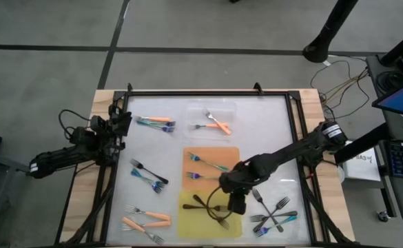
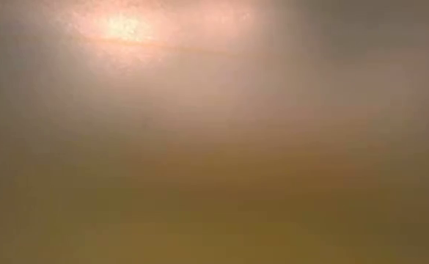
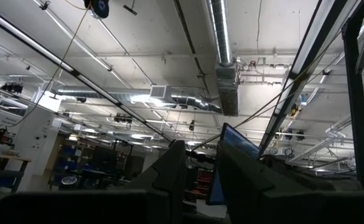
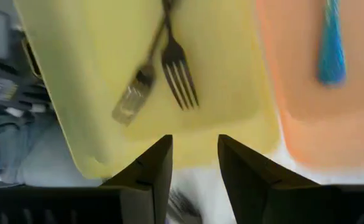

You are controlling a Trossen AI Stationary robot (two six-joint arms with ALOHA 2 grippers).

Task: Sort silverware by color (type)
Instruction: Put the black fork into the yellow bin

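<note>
Two black forks [image 1: 211, 207] [image 4: 178, 74] lie crossed in the yellow tray [image 1: 187, 224] [image 4: 231, 62]. Teal-handled forks [image 1: 204, 165] [image 4: 331, 43] lie in the orange tray [image 1: 230, 153] [image 4: 294, 124]. Orange-handled forks [image 1: 216, 125] lie in the clear tray [image 1: 194, 109]. My right gripper [image 1: 237, 204] [image 4: 194, 155] hangs open over the yellow tray's right edge, pointing steeply down, with nothing between its fingers. My left gripper [image 1: 122, 124] [image 3: 200, 168] rests at the table's left edge, tipped up toward the ceiling, with a narrow gap between its fingers and nothing held.
Loose forks lie on the white table: teal and orange ones [image 1: 156, 122] at the far left, black and teal ones [image 1: 149, 176] mid-left, orange ones [image 1: 146, 220] near left, and a black and teal pile [image 1: 273, 217] near right. A black frame [image 1: 208, 91] rims the table. The low view shows only blur.
</note>
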